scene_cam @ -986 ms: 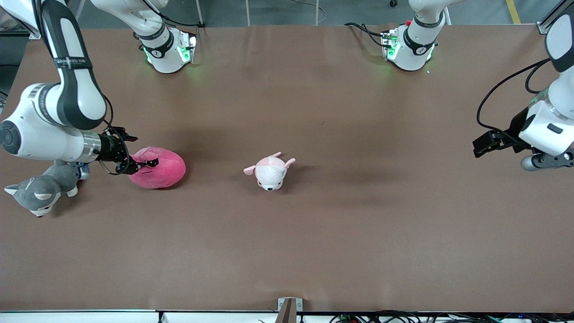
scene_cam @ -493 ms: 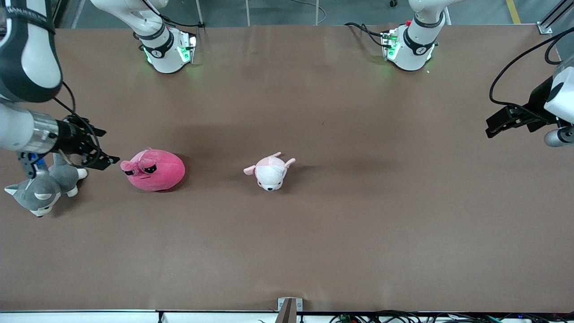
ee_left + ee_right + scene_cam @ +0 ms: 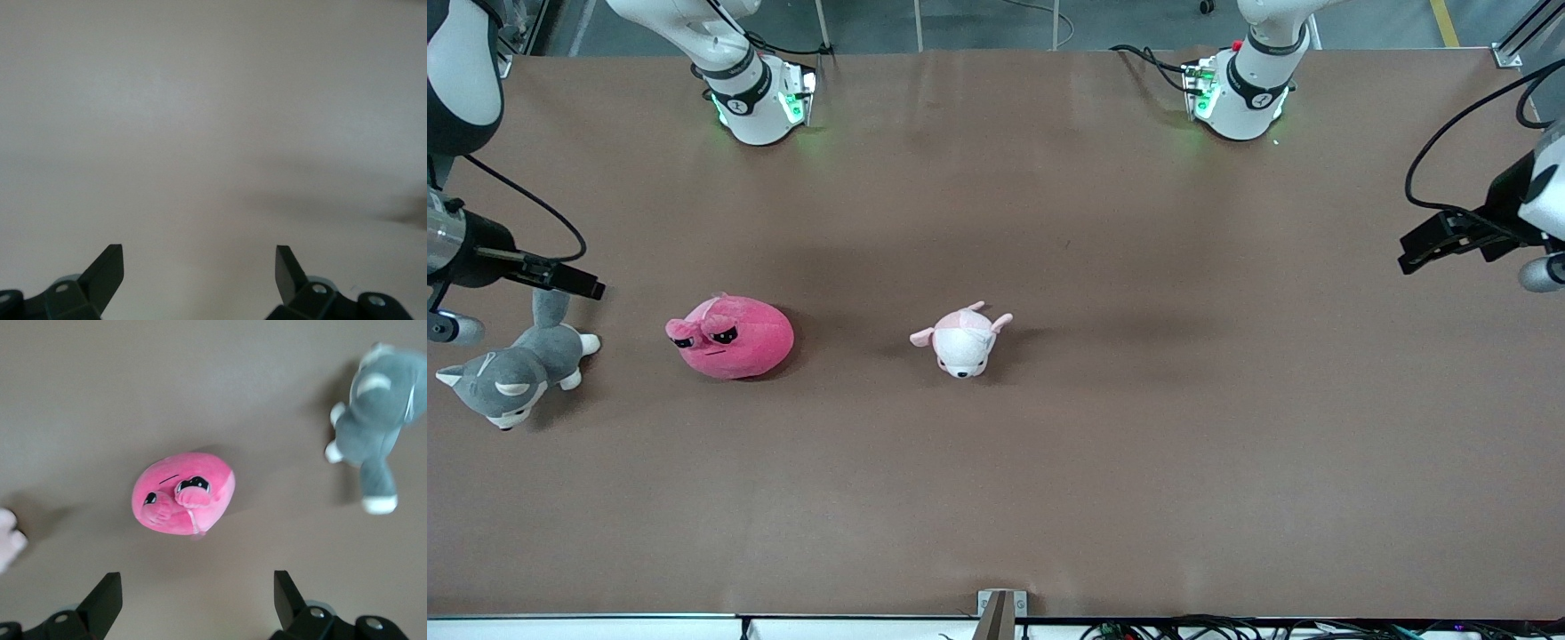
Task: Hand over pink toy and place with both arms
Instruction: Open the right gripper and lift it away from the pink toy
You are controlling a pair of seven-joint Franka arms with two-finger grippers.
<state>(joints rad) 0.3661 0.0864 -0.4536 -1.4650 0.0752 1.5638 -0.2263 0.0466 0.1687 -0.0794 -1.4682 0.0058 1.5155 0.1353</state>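
My right gripper (image 3: 591, 289) hangs in the air over the brown worktop (image 3: 1049, 462) at the right arm's end, high above the grey-and-white dog plush (image 3: 511, 373) and well clear of it, and its fingers (image 3: 103, 603) are spread wide with nothing between them. Through my right wrist view I look down between those parted fingers onto the pink toy (image 3: 183, 493), which lies on the worktop by itself, touched by neither of my grippers; its dark frowning eyes and paler patch face up toward me, and the dog plush (image 3: 377, 413) lies off to one side of it, apart from it. In the front view the pink toy (image 3: 729, 336) rests on the worktop between the dog plush and the small pale pink-and-white animal plush (image 3: 963, 340), well apart from both, with the dog plush toward the right arm's end and slightly nearer the front camera. The pale plush sits near the middle of the worktop. My left gripper (image 3: 1414, 253) hovers over the bare worktop at the left arm's end, well apart from every toy; its fingers (image 3: 107, 273) are also wide apart and empty, and my left wrist view shows only plain worktop surface between them.
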